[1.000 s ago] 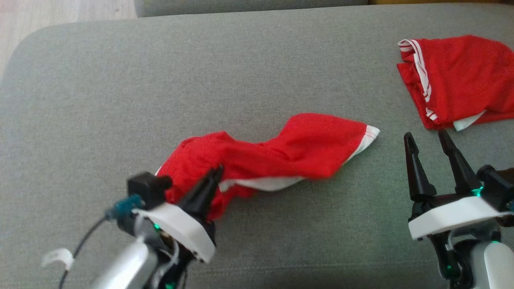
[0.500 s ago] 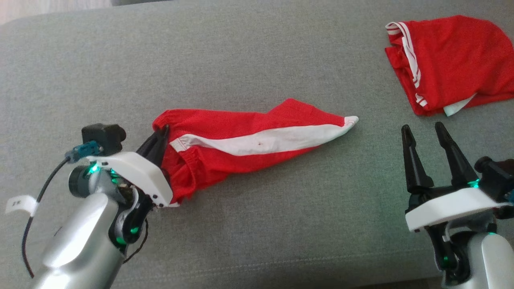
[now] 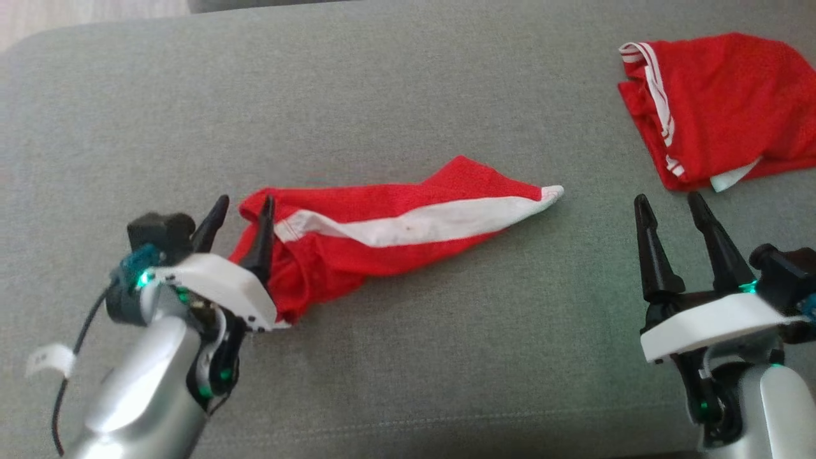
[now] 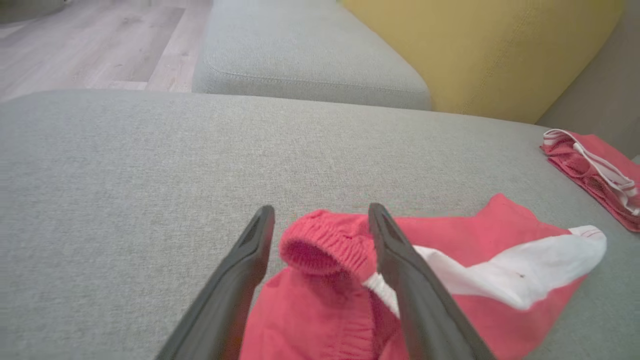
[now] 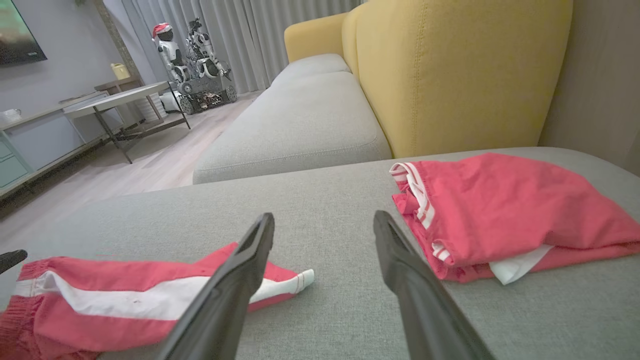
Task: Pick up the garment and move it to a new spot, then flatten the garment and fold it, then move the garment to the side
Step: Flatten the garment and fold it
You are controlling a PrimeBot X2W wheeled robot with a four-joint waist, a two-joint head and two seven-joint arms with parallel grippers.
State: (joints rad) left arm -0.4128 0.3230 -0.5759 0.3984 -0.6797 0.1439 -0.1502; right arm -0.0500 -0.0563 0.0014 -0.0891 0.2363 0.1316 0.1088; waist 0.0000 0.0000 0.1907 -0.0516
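Shorts (image 3: 408, 220) lie bunched mid-sofa (image 3: 382, 95). Waistband sits at 9 o'clock between wide-open left fingers (image 3: 262, 236), ungripped. Right fingers (image 3: 650, 248) at 4 o'clock, wide, empty. To flatten: pinch waistband and hem, pull apart.

A grey cushion (image 3: 408, 95) bears a red, white-striped garment (image 3: 395, 223) stretched out near its middle and a folded red bundle (image 3: 720, 108) well apart at its far right

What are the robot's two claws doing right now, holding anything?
Left gripper: open, jaws apart around the waistband of the red shorts, not gripping it.
Right gripper: open, holding nothing.
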